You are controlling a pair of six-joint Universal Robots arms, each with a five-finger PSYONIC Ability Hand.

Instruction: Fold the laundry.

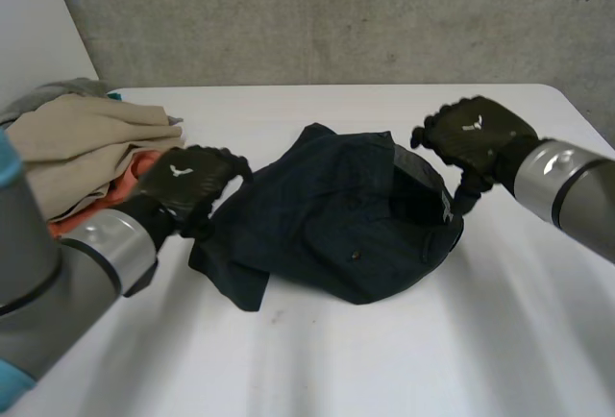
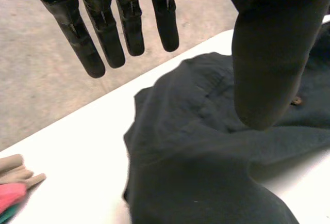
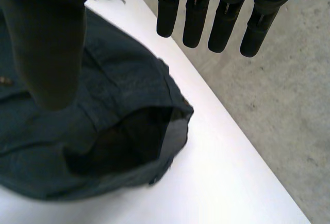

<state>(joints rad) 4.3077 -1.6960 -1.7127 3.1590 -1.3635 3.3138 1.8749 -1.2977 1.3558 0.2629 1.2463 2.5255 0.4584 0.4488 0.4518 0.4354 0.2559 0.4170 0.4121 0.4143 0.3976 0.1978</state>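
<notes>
White table (image 1: 336,359) before grey concrete wall (image 1: 336,13), dark garment (image 1: 336,215) between left robot hand (image 1: 187,184) and right robot hand (image 1: 478,136), both unclenched.

A crumpled dark navy cloth garment (image 1: 336,230) is seen heaped at the middle of the white table (image 1: 500,340), flanked by the left robot hand (image 1: 187,186) and the right robot hand (image 1: 476,138), each held with straight fingers spread from the thumb. Bare table is seen along the near edge, behind the garment and across the right side. The left side is blocked by a pile of beige, orange and grey clothes (image 1: 82,148), just beside the left robot hand.
</notes>
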